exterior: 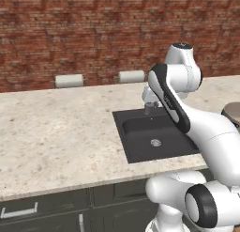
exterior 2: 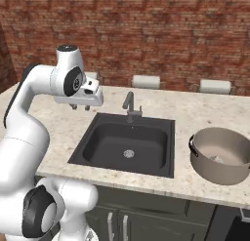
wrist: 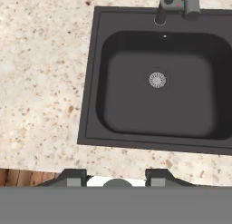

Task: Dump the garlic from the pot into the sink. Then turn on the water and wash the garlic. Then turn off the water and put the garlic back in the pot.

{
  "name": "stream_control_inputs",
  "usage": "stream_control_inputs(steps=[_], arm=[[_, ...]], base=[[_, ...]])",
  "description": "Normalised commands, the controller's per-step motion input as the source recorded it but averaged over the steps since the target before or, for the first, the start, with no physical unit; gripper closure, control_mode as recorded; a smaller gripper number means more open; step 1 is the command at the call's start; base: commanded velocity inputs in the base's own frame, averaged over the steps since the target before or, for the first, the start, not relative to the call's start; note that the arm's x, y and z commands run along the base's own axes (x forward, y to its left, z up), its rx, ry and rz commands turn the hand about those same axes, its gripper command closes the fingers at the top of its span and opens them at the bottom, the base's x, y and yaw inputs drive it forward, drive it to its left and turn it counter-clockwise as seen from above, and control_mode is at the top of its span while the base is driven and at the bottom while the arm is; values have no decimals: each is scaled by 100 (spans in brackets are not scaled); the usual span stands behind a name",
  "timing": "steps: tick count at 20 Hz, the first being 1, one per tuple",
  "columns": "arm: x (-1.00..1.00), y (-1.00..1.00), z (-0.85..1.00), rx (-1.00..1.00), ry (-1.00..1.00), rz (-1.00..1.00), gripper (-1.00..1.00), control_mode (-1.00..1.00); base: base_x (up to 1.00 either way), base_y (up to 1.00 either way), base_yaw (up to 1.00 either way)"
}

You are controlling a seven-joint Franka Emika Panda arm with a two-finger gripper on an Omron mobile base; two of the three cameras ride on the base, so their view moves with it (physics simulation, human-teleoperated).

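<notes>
Light is even and fairly bright, with no visible source and no hard cast shadows. The tabletop [exterior: 56, 132] reads pale and flat, without glare. The sink [exterior 2: 124, 142] stays dark, its basin walls only slightly shaded, and the drain [wrist: 157, 80] gives a faint silvery shine. The brick wall [exterior: 93, 34] is dimmer and softly blotched. All three renders are low in detail and a little soft, with jagged edges; no lens bending at the borders.
</notes>
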Motion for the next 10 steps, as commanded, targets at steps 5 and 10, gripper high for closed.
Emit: stream_control_inputs(steps=[5,10], arm=[[0,0,0,0,0,0,-100,100],[0,0,0,0,0,0,-100,100]], base=[[-23,-4,0],[-64,-21,-1]])
